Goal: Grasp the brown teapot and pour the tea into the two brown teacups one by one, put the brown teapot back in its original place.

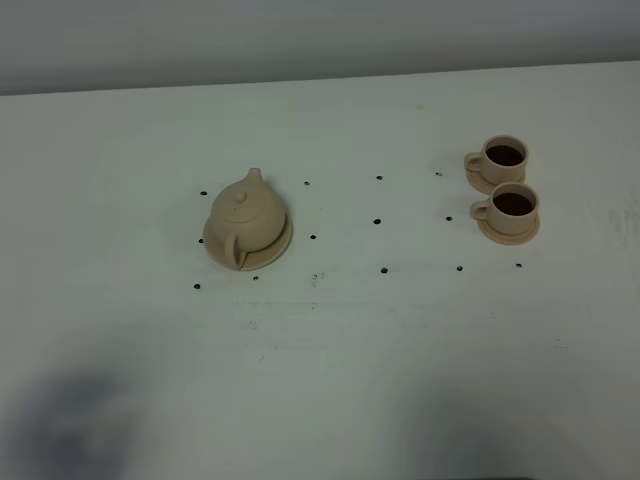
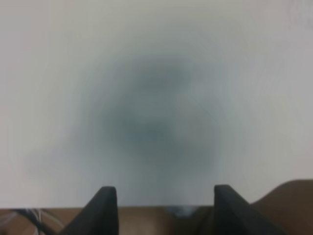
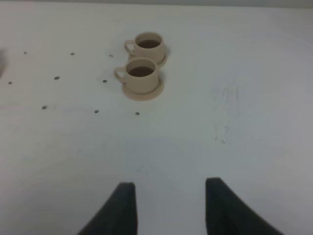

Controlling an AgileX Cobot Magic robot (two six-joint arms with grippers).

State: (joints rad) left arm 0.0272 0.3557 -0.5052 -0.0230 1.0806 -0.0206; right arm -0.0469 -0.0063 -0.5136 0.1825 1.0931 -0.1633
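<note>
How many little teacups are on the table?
2. The far teacup and the near teacup sit on their own saucers, side by side, right of the teapot. None seems hidden.

Left wrist view: white tabletop (image 2: 156, 73) badly out of focus, one soft grey blotch across it, table edge and cables beyond it at the bottom. Black left gripper (image 2: 165, 205) cut off by frame edge; only two finger stubs show.

Right wrist view: black right gripper (image 3: 168, 205) likewise cropped to two finger stubs.

Overhead: neither arm in frame. Pale tan round clay teapot (image 1: 247, 212) hides most of the wide flat tan saucer (image 1: 272, 254) under it. Small dark specks (image 1: 377, 221) near the teapot too small to identify.
</note>
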